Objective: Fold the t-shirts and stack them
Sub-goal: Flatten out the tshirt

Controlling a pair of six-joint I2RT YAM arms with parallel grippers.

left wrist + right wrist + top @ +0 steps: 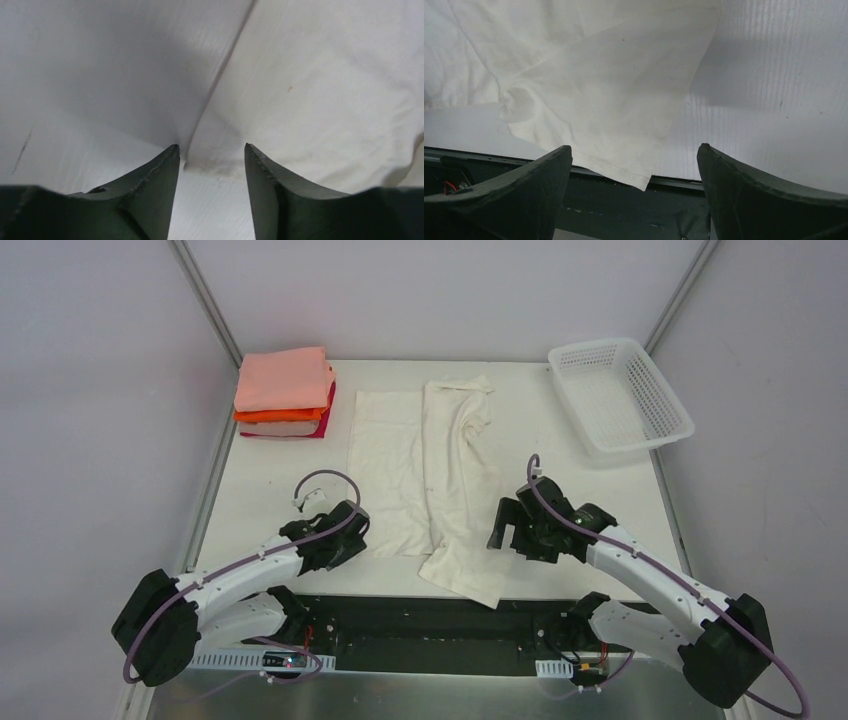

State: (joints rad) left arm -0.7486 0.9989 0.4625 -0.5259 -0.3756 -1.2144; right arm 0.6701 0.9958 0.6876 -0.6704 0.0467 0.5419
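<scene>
Left gripper point(211, 146), jaws apart, straddles corner of cream shirt point(325, 75), perhaps touching.

The spread t-shirt point(440, 470) is plain cream-white, with a tiny brownish speck. In the stack, the top t-shirt point(283, 378) is salmon-pink. Below it come the orange t-shirt point(278, 414), the white t-shirt point(290, 427) and the crimson-red t-shirt point(326, 418). The basket point(620, 395) is white lattice and the desk point(270, 490) is white. The left tool point(210, 150) and right tool point(634, 150) are black. The cables point(330, 476) are purple.
</scene>
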